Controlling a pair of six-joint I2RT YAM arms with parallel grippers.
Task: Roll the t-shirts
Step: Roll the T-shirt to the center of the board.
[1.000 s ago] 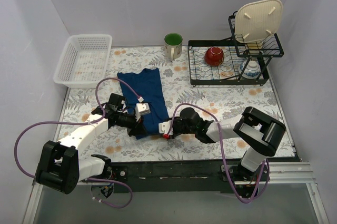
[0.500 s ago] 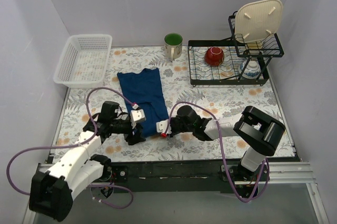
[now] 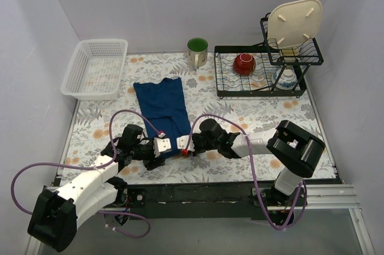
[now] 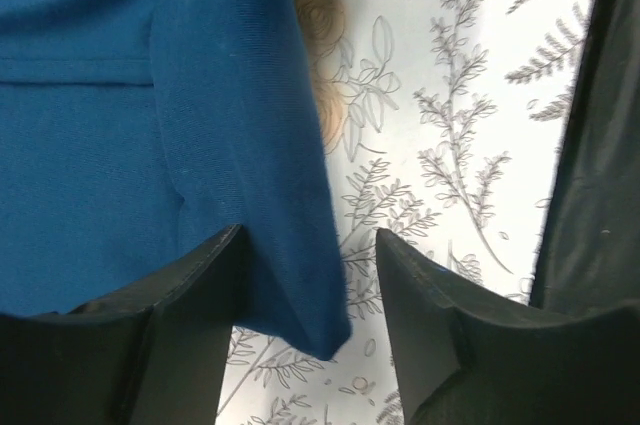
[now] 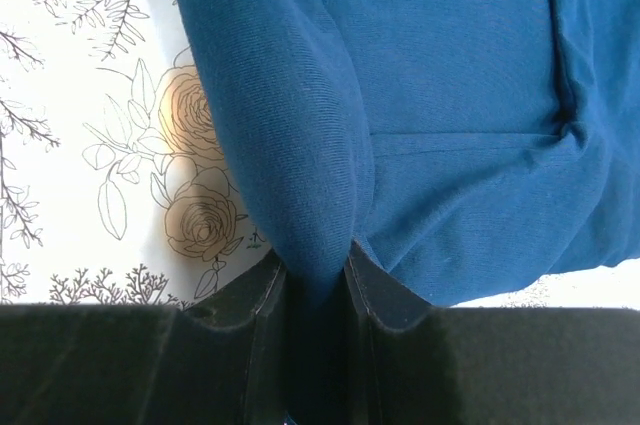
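Note:
The dark blue t-shirt [image 3: 161, 104] lies folded into a long strip on the floral table cover, its near end between my two grippers. My left gripper [image 3: 162, 147] is at the shirt's near left corner. In the left wrist view the left gripper [image 4: 310, 280] is open, and a corner of the t-shirt [image 4: 150, 145] hangs between its fingers. My right gripper [image 3: 182, 144] is at the near right corner. In the right wrist view the right gripper [image 5: 315, 270] is shut on a raised fold of the t-shirt [image 5: 450, 85]. The chest print is hidden.
A white plastic basket [image 3: 96, 69] stands at the back left. A green mug [image 3: 197, 51] stands at the back middle. A black wire dish rack [image 3: 223, 81] at the back right holds a red bowl [image 3: 244, 63], a patterned cup [image 3: 287, 79] and a cream plate [image 3: 293, 22].
My left arm has swung toward the front and its gripper has come down to the shirt's near left corner. My right gripper has closed on the shirt's near edge.

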